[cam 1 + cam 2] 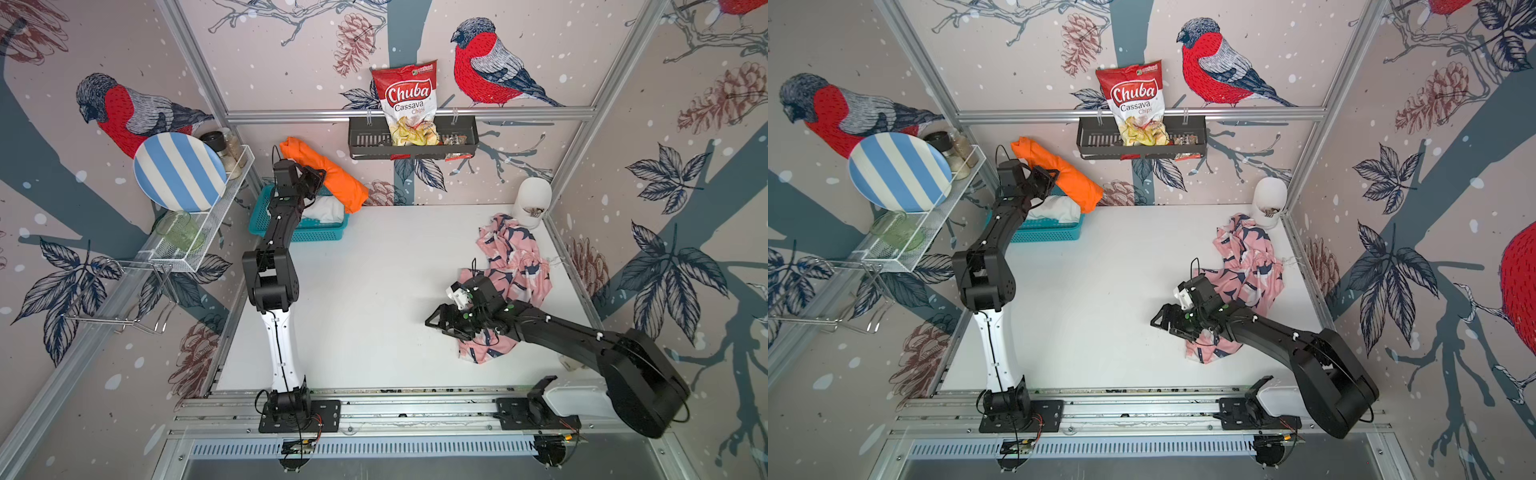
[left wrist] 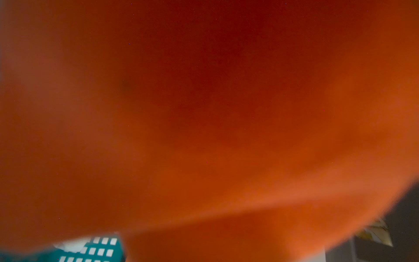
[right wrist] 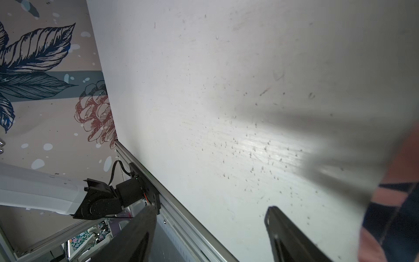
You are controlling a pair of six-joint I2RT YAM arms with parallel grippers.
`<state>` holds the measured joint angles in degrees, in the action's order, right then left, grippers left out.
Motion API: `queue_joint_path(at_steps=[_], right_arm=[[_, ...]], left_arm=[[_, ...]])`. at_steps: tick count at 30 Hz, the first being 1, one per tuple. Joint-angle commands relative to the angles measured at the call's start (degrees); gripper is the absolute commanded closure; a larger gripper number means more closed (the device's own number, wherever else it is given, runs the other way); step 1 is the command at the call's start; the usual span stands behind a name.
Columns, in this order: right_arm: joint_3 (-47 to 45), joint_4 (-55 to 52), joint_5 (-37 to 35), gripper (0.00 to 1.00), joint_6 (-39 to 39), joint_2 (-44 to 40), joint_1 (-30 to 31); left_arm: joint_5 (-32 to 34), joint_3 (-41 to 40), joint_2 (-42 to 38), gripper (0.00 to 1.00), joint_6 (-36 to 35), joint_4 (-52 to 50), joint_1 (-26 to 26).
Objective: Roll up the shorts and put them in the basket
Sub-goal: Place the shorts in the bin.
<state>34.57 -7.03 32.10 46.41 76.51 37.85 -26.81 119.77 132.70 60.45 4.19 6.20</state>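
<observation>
My left hand (image 1: 318,178) grips the orange shorts (image 1: 345,183) above the basket (image 1: 316,237); my right hand (image 3: 212,211) stands wide beside the pink shorts (image 1: 519,257).

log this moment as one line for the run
left gripper: shut on orange shorts over basket | white shorts: in basket | right gripper: open, empty, by crumpled pink shorts
</observation>
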Motion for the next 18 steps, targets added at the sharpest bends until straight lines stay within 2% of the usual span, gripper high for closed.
queue_joint_path(at_steps=[1, 5, 10, 14, 18], right_arm=[[0.12, 2.75, 1.45, 0.19, -1.59, 1.89, -0.09], [1.15, 3.13, 2.26, 0.19, -2.11, 4.5, -0.06], [1.29, 3.42, 2.37, 0.19, -2.02, 4.88, 0.01], [1.38, 3.16, 2.31, 0.21, -2.09, 4.62, 0.25], [1.12, 3.36, 2.09, 0.21, -1.68, 4.34, 0.56]], left_arm=[[1.59, -3.86, 0.64, 0.98, 5.76, 9.36, 1.06], [5.75, -15.69, -2.65, 1.0, 9.29, 15.12, 2.34], [9.83, -21.01, -5.02, 1.0, 8.89, 7.68, 4.2], [11.06, -19.24, -4.1, 0.99, 7.81, 0.21, 5.33], [14.61, -13.09, -2.18, 0.98, 4.03, -10.17, 5.84]])
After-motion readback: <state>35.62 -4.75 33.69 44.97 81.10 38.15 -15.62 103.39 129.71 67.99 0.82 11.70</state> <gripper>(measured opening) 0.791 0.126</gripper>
